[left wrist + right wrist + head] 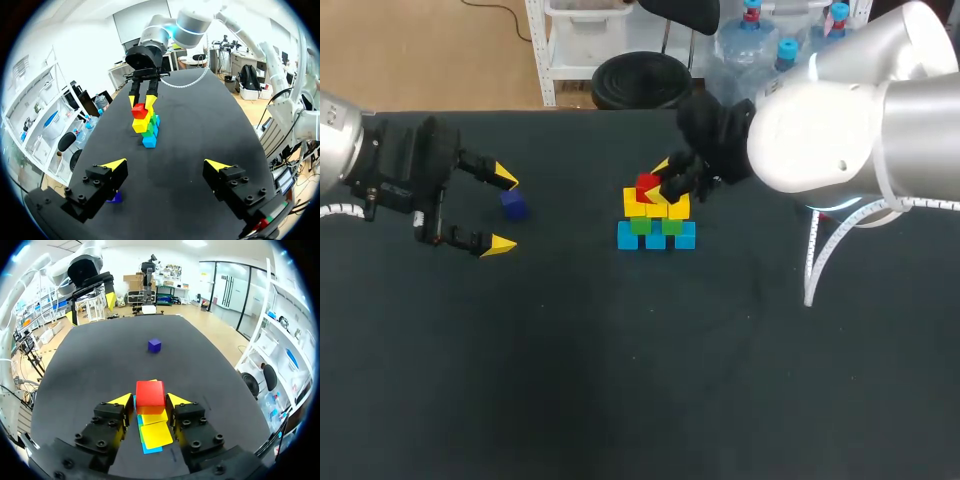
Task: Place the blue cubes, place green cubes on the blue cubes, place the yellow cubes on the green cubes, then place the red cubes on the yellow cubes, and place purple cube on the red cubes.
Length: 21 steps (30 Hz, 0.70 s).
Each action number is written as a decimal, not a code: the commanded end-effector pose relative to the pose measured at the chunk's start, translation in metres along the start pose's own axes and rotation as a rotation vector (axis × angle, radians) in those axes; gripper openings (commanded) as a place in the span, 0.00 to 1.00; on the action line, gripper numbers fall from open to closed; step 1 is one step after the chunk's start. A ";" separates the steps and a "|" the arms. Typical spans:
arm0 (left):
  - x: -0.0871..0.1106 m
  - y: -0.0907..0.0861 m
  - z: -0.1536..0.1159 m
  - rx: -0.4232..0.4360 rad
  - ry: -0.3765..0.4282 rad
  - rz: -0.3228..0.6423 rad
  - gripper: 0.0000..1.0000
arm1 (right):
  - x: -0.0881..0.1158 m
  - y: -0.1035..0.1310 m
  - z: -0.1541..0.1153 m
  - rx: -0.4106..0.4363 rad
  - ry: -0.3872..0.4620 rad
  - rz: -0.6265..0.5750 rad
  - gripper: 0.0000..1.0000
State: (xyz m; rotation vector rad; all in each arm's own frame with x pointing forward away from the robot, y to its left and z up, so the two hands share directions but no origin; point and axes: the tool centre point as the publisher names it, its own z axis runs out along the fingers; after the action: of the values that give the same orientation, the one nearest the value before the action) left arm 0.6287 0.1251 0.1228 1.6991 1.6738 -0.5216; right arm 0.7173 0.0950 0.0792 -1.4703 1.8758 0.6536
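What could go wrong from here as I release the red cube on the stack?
1. The right tool is shut on the red cube atop the yellow cubes; opening or lifting askew may drag it off or topple the stack.
2. The purple cube lies well below the open left tool; closing there would not grip it.

head: high behind, facing down | wrists: low, facing each other | shared: cube stack [656, 224]

red cube [150, 393], yellow cubes [678, 209], green cubes [640, 226], blue cubes [628, 237], purple cube [514, 206]
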 end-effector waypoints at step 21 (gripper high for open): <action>0.002 -0.001 0.000 -0.003 -0.006 0.004 1.00 | -0.008 -0.003 -0.035 0.019 -0.011 -0.021 1.00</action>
State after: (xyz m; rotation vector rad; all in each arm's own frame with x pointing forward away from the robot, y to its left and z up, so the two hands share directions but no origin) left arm 0.6287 0.1251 0.1228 1.6991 1.6738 -0.5216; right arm 0.7229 0.0854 0.0994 -1.4700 1.8507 0.6328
